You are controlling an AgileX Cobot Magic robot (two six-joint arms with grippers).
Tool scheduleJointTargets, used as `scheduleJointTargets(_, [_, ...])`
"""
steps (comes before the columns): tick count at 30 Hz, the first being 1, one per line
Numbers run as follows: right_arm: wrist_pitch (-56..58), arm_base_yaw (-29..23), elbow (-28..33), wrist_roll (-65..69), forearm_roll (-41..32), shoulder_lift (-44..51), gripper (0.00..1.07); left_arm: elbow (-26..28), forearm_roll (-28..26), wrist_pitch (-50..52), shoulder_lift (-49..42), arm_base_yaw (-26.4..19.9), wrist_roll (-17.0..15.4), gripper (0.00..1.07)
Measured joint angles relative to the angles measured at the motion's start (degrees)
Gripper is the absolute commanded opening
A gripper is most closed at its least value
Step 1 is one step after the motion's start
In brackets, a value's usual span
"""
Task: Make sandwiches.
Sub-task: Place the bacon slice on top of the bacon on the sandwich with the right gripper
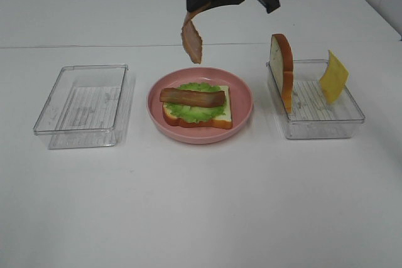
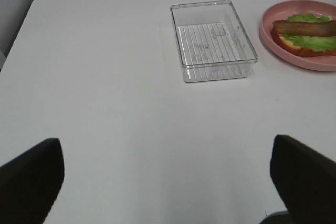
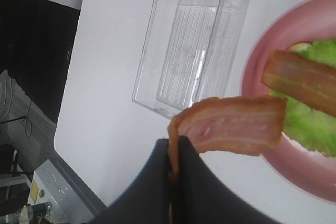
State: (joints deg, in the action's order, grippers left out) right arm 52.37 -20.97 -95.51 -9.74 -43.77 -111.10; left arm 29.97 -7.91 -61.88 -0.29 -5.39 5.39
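Observation:
The sandwich stack (image 1: 196, 108) lies on the pink plate (image 1: 245, 101): a bread slice, green lettuce (image 1: 201, 112) and one bacon strip (image 1: 192, 97) across the top. My right gripper (image 1: 196, 5) hangs above the plate's far-left rim, shut on a second bacon strip (image 1: 191, 39) that dangles below it. The right wrist view shows this strip (image 3: 231, 124) pinched at one end between the fingers (image 3: 157, 182), over the plate's edge (image 3: 252, 77). My left gripper (image 2: 168, 192) stands open and empty over bare table, well short of the plate (image 2: 294, 56).
An empty clear tray (image 1: 81, 98) sits left of the plate, also seen in the wrist views (image 2: 212, 40) (image 3: 184, 51). To the right, another clear tray (image 1: 320, 117) holds an upright bread slice (image 1: 282, 70) and a yellow cheese square (image 1: 333, 76) leaning on its far wall.

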Motion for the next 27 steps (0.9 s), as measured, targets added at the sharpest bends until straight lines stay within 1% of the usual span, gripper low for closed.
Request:
scheduleJointTargets(2, [0.0, -1.3, -5.7, 0.5, -0.9, -5.7, 0.0, 0.0, 0.0, 0.0, 0.0, 0.0, 0.0, 1.0])
scheduleJointTargets(3, [0.0, -1.3, -5.7, 0.5, -0.9, -5.7, 0.0, 0.0, 0.0, 0.0, 0.0, 0.0, 0.0, 1.0])
scheduleJointTargets(5, [0.0, -1.4, -8.4, 1.1, -1.2, -9.0, 0.0, 0.0, 0.0, 0.0, 0.0, 0.0, 0.0, 1.0])
scheduleJointTargets(6, [0.0, -1.4, -8.4, 1.1, -1.2, -9.0, 0.0, 0.0, 0.0, 0.0, 0.0, 0.0, 0.0, 1.0])
scheduleJointTargets(8, [-0.1, -1.5, -10.3, 1.4, -1.5, -12.0, 0.0, 0.0, 0.0, 0.0, 0.0, 0.0, 0.0, 1.0])
scheduleJointTargets(13, [-0.9, -1.6, -11.7, 1.6, -1.8, -15.4, 0.0, 0.0, 0.0, 0.0, 0.0, 0.0, 0.0, 1.0])
scheduleJointTargets(21, [-1.7, -1.6, -11.7, 1.7, -2.9, -18.9, 0.0, 0.0, 0.0, 0.0, 0.0, 0.0, 0.0, 1.0])
scheduleJointTargets(27, [-1.6, -1.6, -11.8, 1.6, -2.2, -20.5, 0.0, 0.0, 0.0, 0.0, 0.0, 0.0, 0.0, 1.0])
